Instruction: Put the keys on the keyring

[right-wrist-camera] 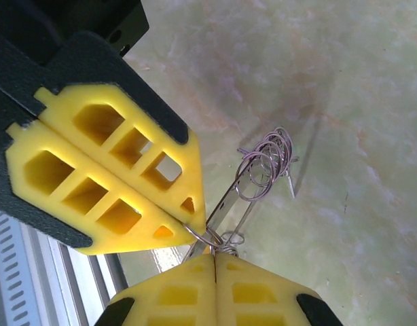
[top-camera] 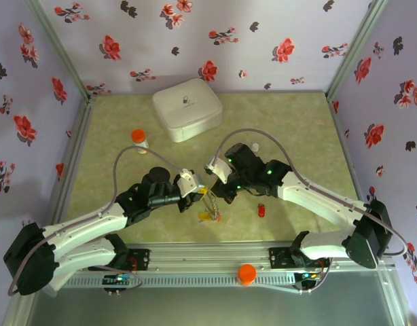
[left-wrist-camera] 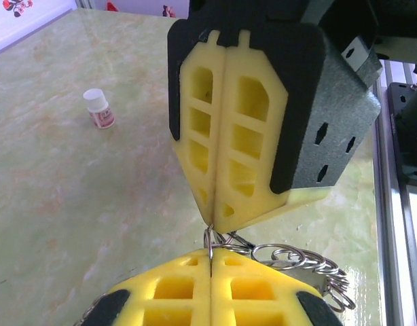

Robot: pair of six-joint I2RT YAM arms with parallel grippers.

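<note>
An orange cap is sitting on the metal rail at the near edge, between the two arm bases. Just beyond it, a red key is lying alone on the green marbled surface, under the right arm. To its left, a small cluster of keys with yellow and orange heads is showing directly below the spot where the arms are meeting; whether they are hanging or resting on the surface cannot be told.

Above that cluster, the left gripper and the right gripper are pressing tip to tip. Both are clenched, their yellow fingers sitting flush together, and each is pinching the thin wire of the keyring. The keyring is being held well above the surface, with a bunch of small wire loops trailing off to one side of the pinched spot.

Farther back, an orange-capped pill bottle is standing upright to the left, and a small white-capped bottle is standing on the open surface. At the far end, a white case is lying near the back wall.
</note>
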